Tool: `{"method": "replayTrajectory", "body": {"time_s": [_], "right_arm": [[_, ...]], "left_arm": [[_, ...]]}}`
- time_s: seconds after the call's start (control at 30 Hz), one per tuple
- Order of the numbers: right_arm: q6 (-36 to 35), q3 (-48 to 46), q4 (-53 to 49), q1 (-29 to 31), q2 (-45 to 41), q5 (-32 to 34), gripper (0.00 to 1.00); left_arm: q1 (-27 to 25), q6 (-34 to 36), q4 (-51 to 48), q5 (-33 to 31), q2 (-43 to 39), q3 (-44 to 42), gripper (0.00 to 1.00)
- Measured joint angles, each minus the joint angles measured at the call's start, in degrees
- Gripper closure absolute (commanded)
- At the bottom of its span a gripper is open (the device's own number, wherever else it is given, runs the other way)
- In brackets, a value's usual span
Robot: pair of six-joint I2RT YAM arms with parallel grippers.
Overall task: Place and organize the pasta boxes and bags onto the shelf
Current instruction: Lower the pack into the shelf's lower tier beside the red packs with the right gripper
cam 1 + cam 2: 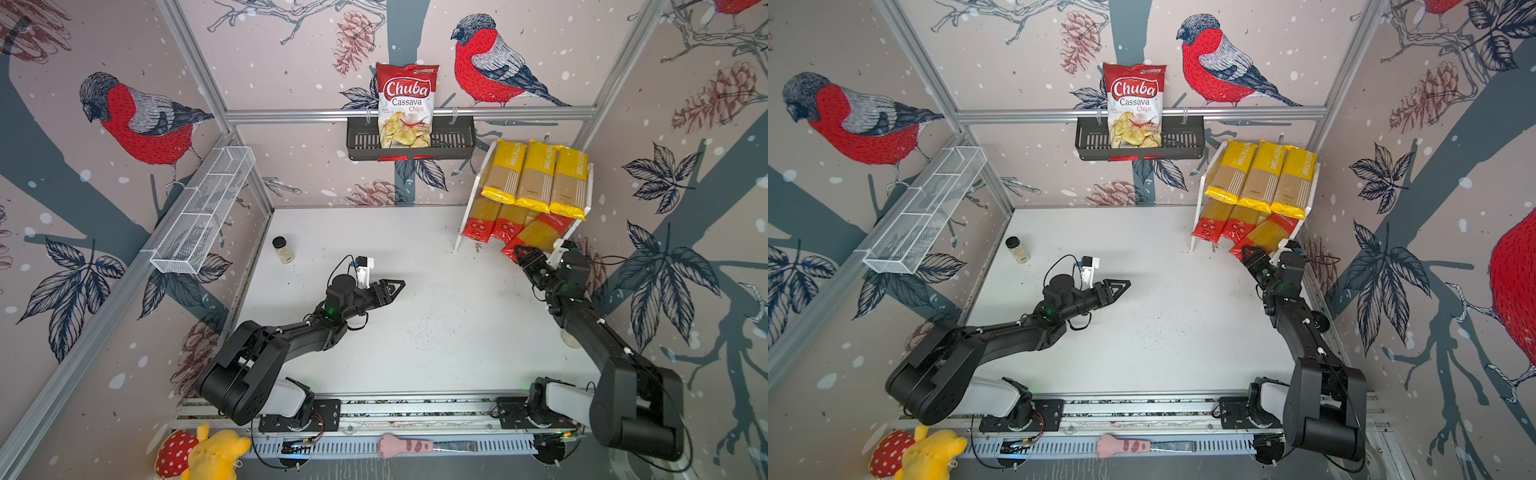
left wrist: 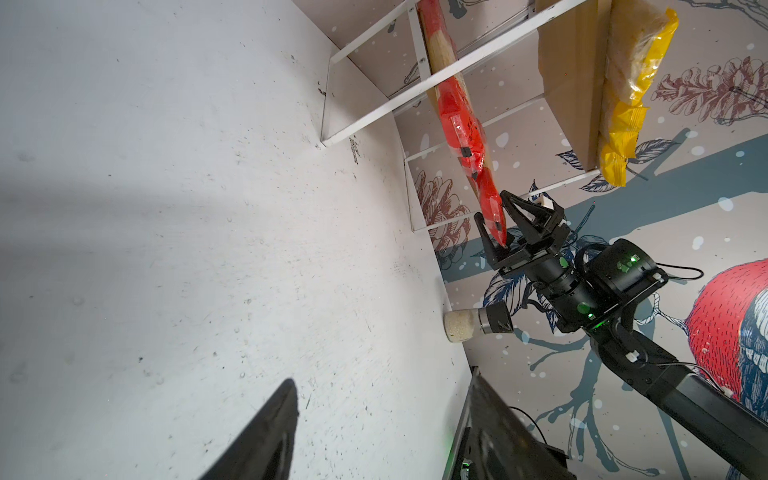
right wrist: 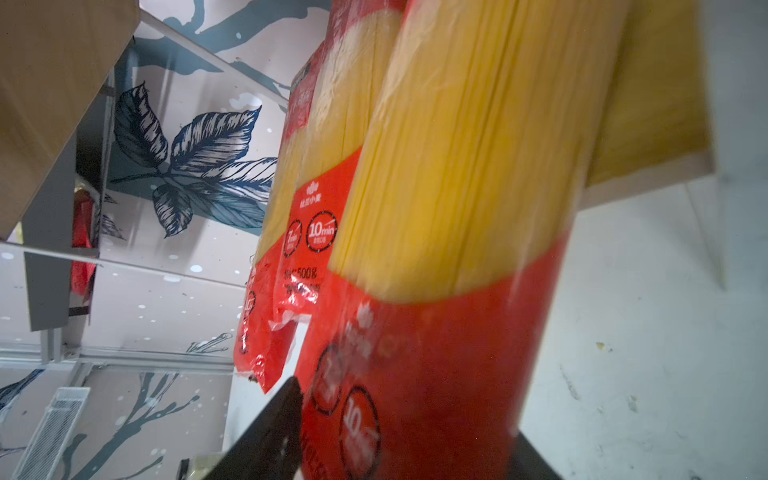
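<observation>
Closest to me, along the front rail, lie a yellow soft toy (image 1: 216,455) and a pink paw-shaped toy (image 1: 405,446). Behind them, the two arms reach out over the white table (image 1: 415,353).

The left gripper (image 1: 392,289) hovers above the middle of the table, well apart from every packet. Its jaws are apart and there is nothing between them. To its left, near the wall, a small jar (image 1: 283,250) with a black lid stands upright.

The right gripper (image 1: 521,254) is at the front of the shelf (image 1: 462,237), which stands in the far right corner. A slanted red packet (image 1: 536,235) lies crooked on the lower board. Its near red end sticks out past the front edge and into this gripper. In the left wrist view, this end is between the two fingers (image 2: 485,239), one on each side of it. Whether they press on it or only frame it, I cannot tell.

On the same board, to the left of the crooked one, two straight red packets (image 1: 478,224) lie side by side. On the upper board, three yellow packets (image 1: 536,176) lie side by side, and their near ends hang over the front edge.

Farther away, on the back wall, a chips bag (image 1: 405,106) stands in a black basket (image 1: 361,143).
</observation>
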Motion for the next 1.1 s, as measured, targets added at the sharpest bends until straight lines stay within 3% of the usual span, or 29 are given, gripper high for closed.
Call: {"method": "replayTrajectory", "body": {"time_s": [0.3,0.57,0.97,1.03,1.1], "right_arm": [[2.62,-1.99,2.73,0.07,-0.59,-2.51,0.71],[-0.5,0.72,-3.89,-2.32,-2.08,-3.21,0.83],[-10.97,8.55,-14.95,-1.42,0.22,-2.25,0.88],[-12.17,9.38,-15.82,-1.42,0.9,-2.25,0.85],[-12.33,9.42,-15.93,-1.44,0.98,-2.08,0.75]], "left_arm": [[-0.31,0.37,-0.5,-0.74,-0.22,0.17,0.35],[-0.31,0.96,-1.05,-0.79,-0.22,0.39,0.35],[-0.63,0.98,-1.25,-0.76,0.22,1.7,0.35],[-0.63,1.01,-1.25,-0.76,0.24,1.73,0.35],[-0.63,1.01,-1.29,-0.76,0.24,1.73,0.35]]}}
